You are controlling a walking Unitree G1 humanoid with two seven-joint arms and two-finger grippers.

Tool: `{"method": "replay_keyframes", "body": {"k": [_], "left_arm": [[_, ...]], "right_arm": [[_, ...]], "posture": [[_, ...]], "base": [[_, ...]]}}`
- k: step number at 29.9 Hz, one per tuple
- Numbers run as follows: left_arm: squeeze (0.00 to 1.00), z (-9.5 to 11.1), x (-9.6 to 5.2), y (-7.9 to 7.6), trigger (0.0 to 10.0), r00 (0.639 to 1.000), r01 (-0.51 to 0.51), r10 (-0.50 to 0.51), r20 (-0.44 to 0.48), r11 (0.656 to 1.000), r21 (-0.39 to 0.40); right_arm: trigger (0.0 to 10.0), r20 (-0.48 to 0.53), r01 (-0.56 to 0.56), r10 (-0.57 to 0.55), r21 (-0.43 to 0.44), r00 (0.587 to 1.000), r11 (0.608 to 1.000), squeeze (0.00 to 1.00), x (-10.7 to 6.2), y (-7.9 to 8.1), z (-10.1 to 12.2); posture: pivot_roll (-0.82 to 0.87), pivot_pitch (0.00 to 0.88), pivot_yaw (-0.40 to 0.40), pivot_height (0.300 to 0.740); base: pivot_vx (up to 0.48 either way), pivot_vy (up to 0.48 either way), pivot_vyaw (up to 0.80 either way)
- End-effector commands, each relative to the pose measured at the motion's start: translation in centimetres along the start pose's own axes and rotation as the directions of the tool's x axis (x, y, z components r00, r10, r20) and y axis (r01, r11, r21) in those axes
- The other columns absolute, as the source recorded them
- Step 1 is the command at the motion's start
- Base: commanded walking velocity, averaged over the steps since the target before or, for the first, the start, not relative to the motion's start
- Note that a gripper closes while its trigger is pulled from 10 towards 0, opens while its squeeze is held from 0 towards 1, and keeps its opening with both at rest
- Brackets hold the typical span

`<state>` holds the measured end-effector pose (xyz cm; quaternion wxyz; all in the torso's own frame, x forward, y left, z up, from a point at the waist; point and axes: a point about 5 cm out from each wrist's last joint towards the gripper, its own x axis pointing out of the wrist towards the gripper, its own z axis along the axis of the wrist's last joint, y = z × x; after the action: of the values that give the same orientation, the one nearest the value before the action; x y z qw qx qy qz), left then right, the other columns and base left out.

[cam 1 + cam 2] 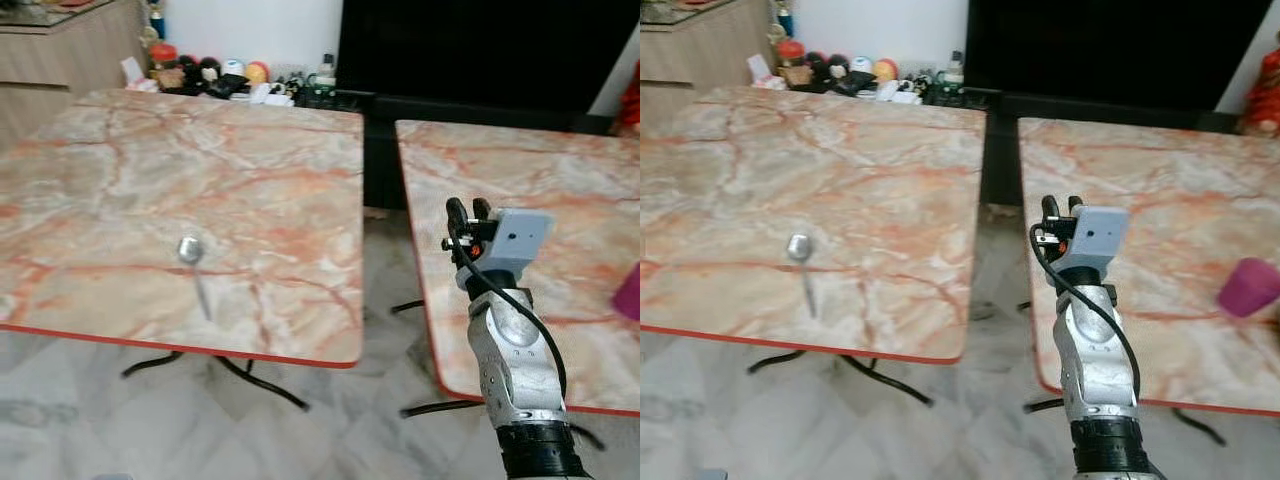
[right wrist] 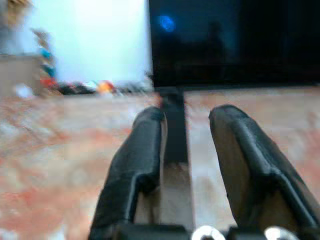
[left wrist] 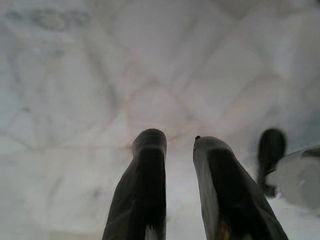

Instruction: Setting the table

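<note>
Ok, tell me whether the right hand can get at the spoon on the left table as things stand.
Probably not yet. The right hand is open and raised over the near edge of the right table, while the spoon lies on the left table, across the gap. Nothing blocks it, though.

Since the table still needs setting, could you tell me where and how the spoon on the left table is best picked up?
Grip the spoon by its thin handle, about midway, coming straight down from above. It lies flat on the left table, bowl toward the far side and handle toward the near edge, so pincer fingers should close across the handle's width. The right pincer, raised and open, hangs over the near part of the right table.
</note>
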<state>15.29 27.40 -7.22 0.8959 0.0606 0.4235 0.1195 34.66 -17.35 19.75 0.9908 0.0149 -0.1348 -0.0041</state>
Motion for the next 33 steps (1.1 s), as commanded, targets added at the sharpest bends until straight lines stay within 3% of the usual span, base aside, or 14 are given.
{"method": "replay_keyframes", "body": {"k": [1, 23, 33], "left_arm": [[0.0, -0.22, -0.05, 0.25, 10.0, 1.0, -0.002, 0.002, -0.014, 1.0, 0.013], [0.0, -0.29, -0.11, 0.3, 10.0, 1.0, 0.0, 0.001, -0.009, 0.999, 0.04], [0.0, -0.16, -0.11, 0.2, 10.0, 1.0, 0.0, 0.0, 0.005, 0.998, 0.055]], "right_arm": [[10.0, 0.006, 0.018, -0.018, -0.002, 1.0, 1.0, 0.0, 0.01, -0.4, 0.1], [10.0, 0.007, 0.016, -0.016, 0.005, 1.0, 1.0, 0.0, 0.03, -0.09, -0.11], [10.0, 0.003, 0.012, -0.012, 0.005, 1.0, 1.0, 0.0, 0.0, -0.04, -0.24]], "posture": [[0.09, 0.121, -0.027, 0.74], [0.1, 0.113, -0.019, 0.74], [0.1, 0.111, -0.023, 0.74]], "base": [[0.0, 0.48, 0.0], [0.0, 0.475, 0.0], [0.0, 0.0, 0.0]]}}
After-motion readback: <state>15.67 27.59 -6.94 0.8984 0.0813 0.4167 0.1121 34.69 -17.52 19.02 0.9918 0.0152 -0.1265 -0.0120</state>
